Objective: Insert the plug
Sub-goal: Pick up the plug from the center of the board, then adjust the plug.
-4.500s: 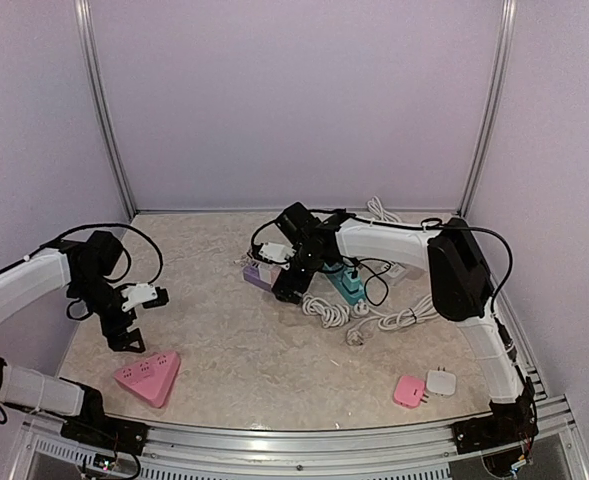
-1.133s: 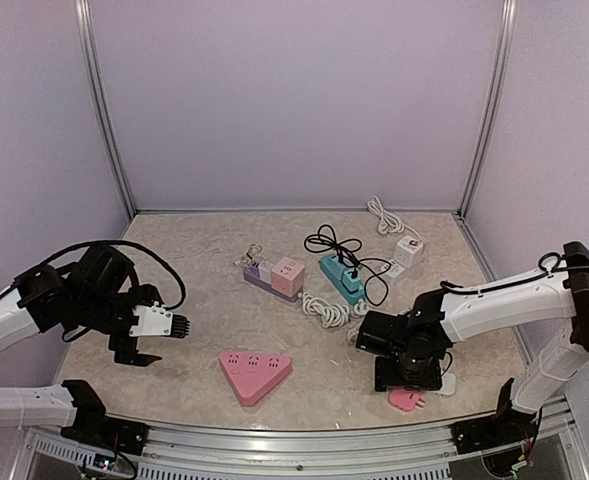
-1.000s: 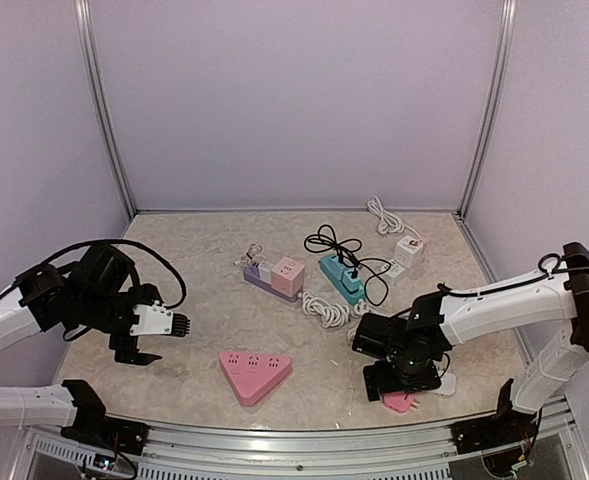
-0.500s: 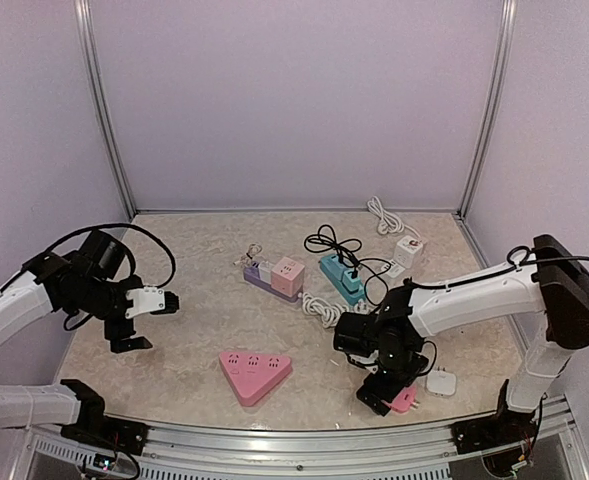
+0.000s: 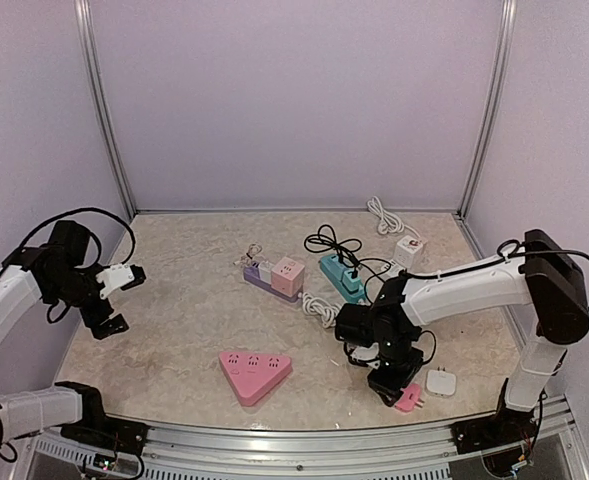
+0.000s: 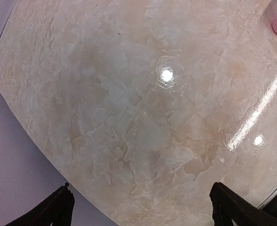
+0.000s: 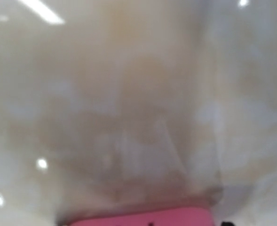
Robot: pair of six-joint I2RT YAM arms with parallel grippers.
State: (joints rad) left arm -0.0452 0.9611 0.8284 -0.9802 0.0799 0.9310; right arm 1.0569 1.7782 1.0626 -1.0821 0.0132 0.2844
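Marble tabletop (image 5: 194,300): white adapter (image 5: 440,381) just beside pink plug (image 5: 410,400).

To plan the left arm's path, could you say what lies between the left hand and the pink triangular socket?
Bare tabletop only, from left hand to pink triangular socket; the top view shows it.

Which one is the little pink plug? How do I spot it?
Find the table's near right corner, where the right arm's hand reaches down. The little pink plug lies at that hand, beside a white square plug. It's pink, not white, and smaller than the pink triangle socket.
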